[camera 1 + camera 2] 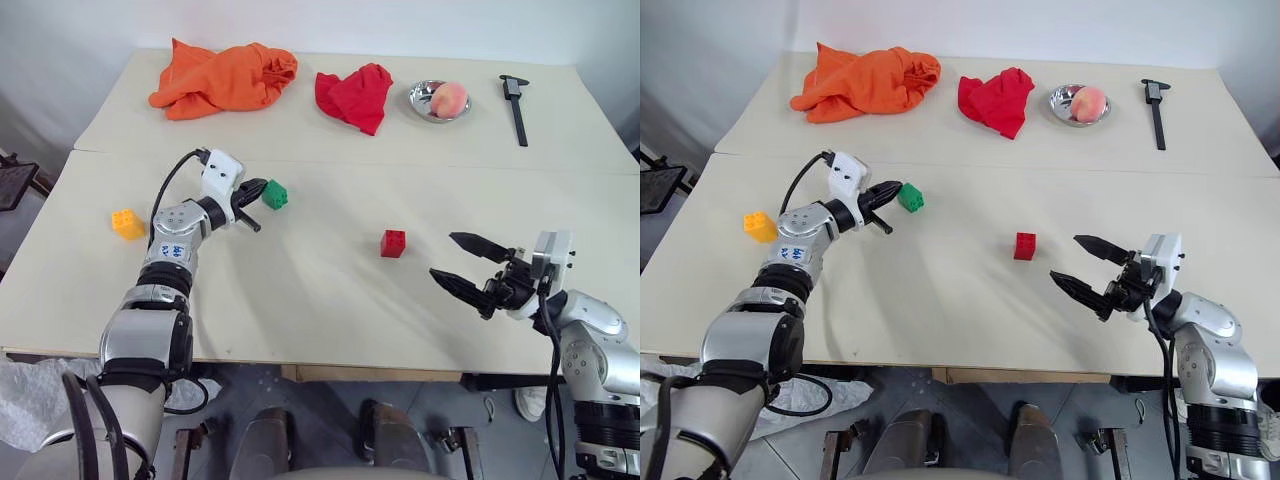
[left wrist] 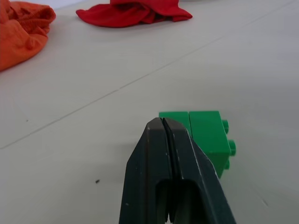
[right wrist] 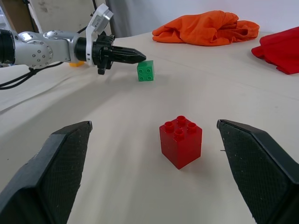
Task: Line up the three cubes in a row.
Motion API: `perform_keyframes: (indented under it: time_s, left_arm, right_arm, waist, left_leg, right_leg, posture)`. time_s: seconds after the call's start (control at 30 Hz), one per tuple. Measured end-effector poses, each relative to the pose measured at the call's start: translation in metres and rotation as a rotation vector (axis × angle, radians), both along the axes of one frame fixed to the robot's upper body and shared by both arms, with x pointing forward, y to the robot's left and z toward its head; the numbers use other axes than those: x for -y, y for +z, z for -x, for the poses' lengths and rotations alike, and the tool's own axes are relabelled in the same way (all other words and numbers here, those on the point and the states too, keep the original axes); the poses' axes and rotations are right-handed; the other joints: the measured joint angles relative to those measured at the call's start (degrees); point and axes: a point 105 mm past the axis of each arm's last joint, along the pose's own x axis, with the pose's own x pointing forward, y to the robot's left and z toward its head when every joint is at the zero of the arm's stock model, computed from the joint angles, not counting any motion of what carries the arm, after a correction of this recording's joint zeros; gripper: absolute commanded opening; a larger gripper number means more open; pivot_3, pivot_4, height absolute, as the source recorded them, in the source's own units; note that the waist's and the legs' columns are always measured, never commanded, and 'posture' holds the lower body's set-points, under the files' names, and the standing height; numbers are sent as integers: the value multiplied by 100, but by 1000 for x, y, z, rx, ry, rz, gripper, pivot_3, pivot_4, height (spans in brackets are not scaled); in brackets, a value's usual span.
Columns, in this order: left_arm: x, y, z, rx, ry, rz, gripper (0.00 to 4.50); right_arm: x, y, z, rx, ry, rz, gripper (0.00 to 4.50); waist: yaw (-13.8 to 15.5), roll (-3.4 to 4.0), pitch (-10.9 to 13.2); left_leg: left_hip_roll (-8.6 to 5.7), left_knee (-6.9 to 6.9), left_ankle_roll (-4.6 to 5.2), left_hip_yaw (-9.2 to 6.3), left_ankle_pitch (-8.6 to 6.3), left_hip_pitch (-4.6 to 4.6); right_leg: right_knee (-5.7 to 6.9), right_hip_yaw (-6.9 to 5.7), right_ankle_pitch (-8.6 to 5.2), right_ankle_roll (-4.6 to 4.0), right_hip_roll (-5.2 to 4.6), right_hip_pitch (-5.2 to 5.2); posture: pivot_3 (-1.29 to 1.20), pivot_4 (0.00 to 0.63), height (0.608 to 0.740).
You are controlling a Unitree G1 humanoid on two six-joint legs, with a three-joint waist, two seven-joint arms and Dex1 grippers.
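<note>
Two pale tables [image 1: 330, 290] are standing edge to edge before a white wall. Left gripper [image 1: 262, 187], fingers pressed together, is touching the green cube [image 1: 275, 194]; red cube [image 1: 393, 243] is sitting before the wide-spread right gripper [image 1: 468, 263]; yellow-orange cube [image 1: 127, 223] is lying far left.

Green cube [image 1: 275, 194], red cube [image 1: 393, 243] and yellow-orange cube [image 1: 127, 223] are showing plain, solid colour. Orange cloth [image 1: 225, 77] and red cloth [image 1: 356, 96] are lying unpatterned. Table [image 1: 330, 300] is presenting cream-white. Silver bowl [image 1: 428, 105] is holding a pink-orange peach [image 1: 450, 98]. Black caliper [image 1: 517, 106] is showing uniform.
</note>
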Motion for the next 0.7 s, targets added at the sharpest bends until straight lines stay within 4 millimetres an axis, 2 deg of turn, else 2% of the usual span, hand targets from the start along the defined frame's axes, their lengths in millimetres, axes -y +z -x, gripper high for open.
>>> perform_keyframes:
  time_s: [0.3,0.43,0.7]
  left_arm:
    - [-14,-5,-4,-38,98,36,14]
    - [-25,-19,-4,-103,161,45,14]
    - [-28,-26,0,-120,142,62,14]
  right_arm:
    - [0,0,0,4,-2,-2,4500]
    - [-2,1,0,9,-3,-8,4500]
    - [-7,1,0,16,12,-9,4500]
  waist:
    - [7,0,-3]
    - [6,-1,-2]
    - [-10,-1,-2]
  left_leg:
    - [0,4,0,0,0,9]
    - [0,3,0,0,0,6]
    - [0,3,0,0,0,3]
  right_leg:
    - [7,3,0,0,0,7]
    - [6,2,0,0,0,5]
    - [5,2,0,0,0,1]
  posture:
    - [0,150,740]
    - [0,150,740]
    - [0,150,740]
